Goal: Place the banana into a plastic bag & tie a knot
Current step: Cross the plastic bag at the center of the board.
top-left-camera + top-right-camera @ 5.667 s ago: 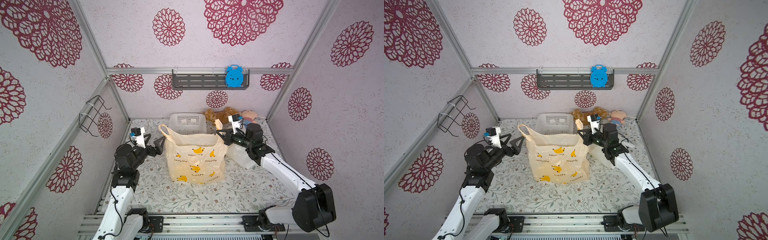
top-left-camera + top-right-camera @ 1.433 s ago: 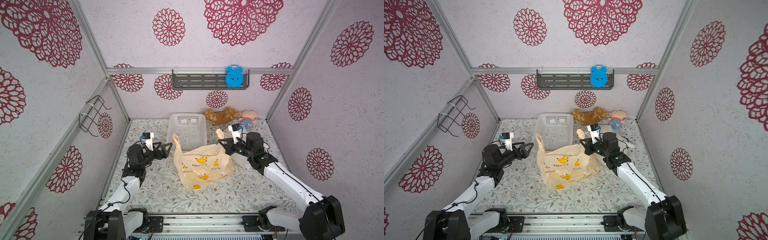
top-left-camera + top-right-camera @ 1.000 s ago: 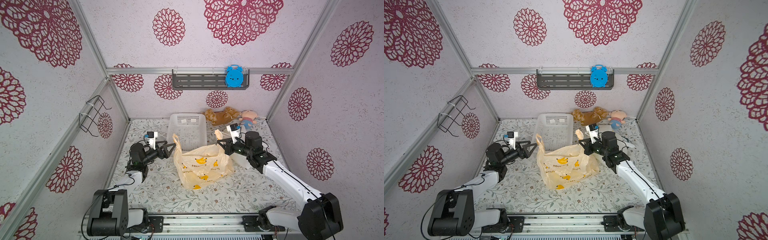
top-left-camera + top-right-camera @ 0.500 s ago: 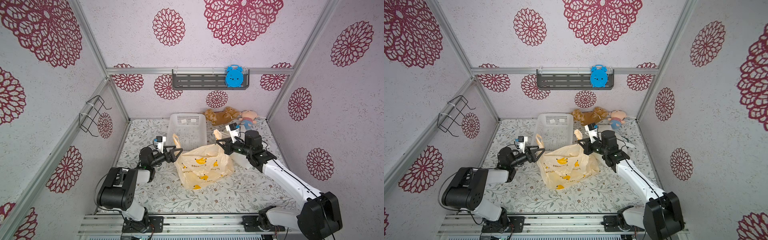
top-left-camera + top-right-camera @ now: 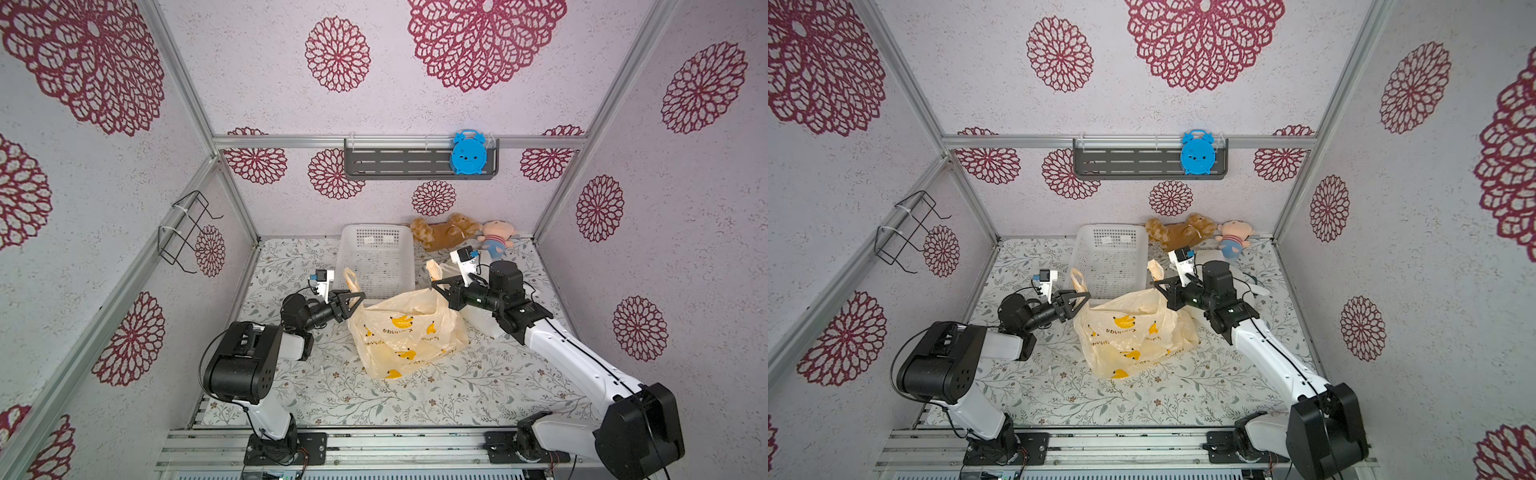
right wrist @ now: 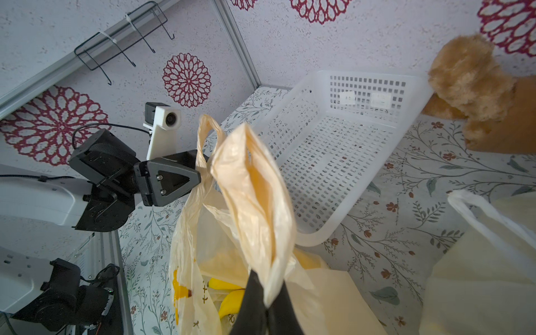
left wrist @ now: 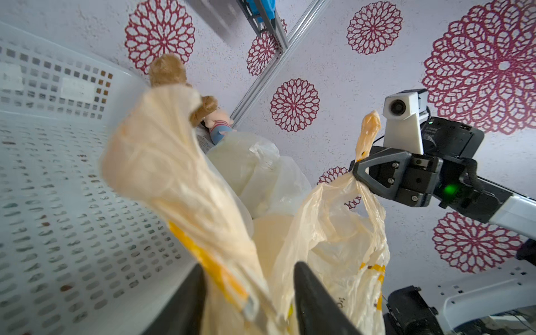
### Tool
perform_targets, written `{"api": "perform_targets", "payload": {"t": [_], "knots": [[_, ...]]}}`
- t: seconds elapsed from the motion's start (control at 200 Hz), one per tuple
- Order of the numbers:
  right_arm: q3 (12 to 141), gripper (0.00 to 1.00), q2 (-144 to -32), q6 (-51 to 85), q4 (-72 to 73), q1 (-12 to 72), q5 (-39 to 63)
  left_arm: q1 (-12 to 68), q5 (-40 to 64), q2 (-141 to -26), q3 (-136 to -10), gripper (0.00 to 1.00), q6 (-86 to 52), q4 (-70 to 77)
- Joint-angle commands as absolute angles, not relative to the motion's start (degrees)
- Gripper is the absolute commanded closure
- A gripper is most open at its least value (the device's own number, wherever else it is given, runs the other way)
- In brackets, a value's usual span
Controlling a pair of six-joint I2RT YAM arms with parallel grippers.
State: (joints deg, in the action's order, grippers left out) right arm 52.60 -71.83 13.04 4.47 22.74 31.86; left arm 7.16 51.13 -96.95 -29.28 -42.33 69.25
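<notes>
A pale yellow plastic bag (image 5: 409, 332) (image 5: 1133, 332) with banana prints slumps in the middle of the table. My left gripper (image 5: 356, 297) (image 5: 1080, 300) is at its left handle (image 5: 351, 279). In the left wrist view the jaws (image 7: 249, 266) stand either side of the bunched handle (image 7: 162, 162) and are closing on it. My right gripper (image 5: 437, 286) (image 6: 268, 291) is shut on the right handle (image 6: 255, 188), which sticks up past it. A yellow banana (image 6: 230, 303) shows inside the bag's mouth in the right wrist view.
A white perforated basket (image 5: 376, 229) stands just behind the bag. A brown teddy (image 5: 442, 232) and a small doll (image 5: 496, 237) lie at the back right. Another whitish bag (image 5: 482, 322) lies under the right arm. A wire rack (image 5: 187, 232) hangs on the left wall.
The bag has dropped from upright to slumped. My left arm reached right to the bag's left handle and its jaws, wide open before, are now closing around it. The right gripper has kept its hold.
</notes>
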Motion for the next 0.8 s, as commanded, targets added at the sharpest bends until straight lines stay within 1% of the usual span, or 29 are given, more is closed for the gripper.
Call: {"api": "perform_targets", "payload": {"t": [0.0, 0.03, 0.07, 0.13, 0.235, 0.39, 0.515, 0.605, 0.71, 0.795], "knots": [[54.4, 1.0, -72.2, 12.6, 5.9, 22.6, 33.1, 7.6, 50.5, -94.3, -30.2, 0.96, -40.6, 64.6], [54.4, 1.0, -72.3, 12.8, 6.2, 22.6, 33.3, 7.8, 50.2, -93.0, -30.4, 1.0, -40.2, 63.0], [54.5, 1.0, -72.4, 13.1, 6.5, 22.7, 33.4, 8.1, 49.1, -90.9, -30.8, 1.0, -39.0, 59.4], [54.9, 1.0, -72.7, 13.4, 6.7, 22.8, 33.3, 9.6, 45.9, -85.8, -32.9, 1.0, -33.9, 47.2], [56.6, 1.0, -73.5, 13.2, 6.4, 23.4, 32.0, 14.8, 32.3, -77.1, -40.3, 1.0, -22.6, 18.5], [60.2, 1.0, -73.8, 9.0, 3.7, 26.1, 28.4, 20.9, 14.5, -71.9, -51.2, 1.0, -18.6, -4.8], [60.9, 1.0, -72.7, 2.8, 2.8, 29.8, 25.7, 30.0, -1.4, -73.5, -61.9, 1.0, -12.3, -22.4], [59.5, 1.0, -71.8, -1.6, 4.9, 31.7, 23.0, 33.5, -8.3, -76.2, -66.0, 1.0, -8.1, -27.6], [57.7, 1.0, -68.7, -2.7, 11.0, 32.3, 18.8, 34.9, -12.9, -81.1, -73.9, 1.0, -4.0, -35.5], [58.5, 1.0, -65.9, -3.3, 13.1, 32.3, 16.1, 36.1, -13.9, -83.5, -81.8, 1.0, -1.8, -43.2]]}}
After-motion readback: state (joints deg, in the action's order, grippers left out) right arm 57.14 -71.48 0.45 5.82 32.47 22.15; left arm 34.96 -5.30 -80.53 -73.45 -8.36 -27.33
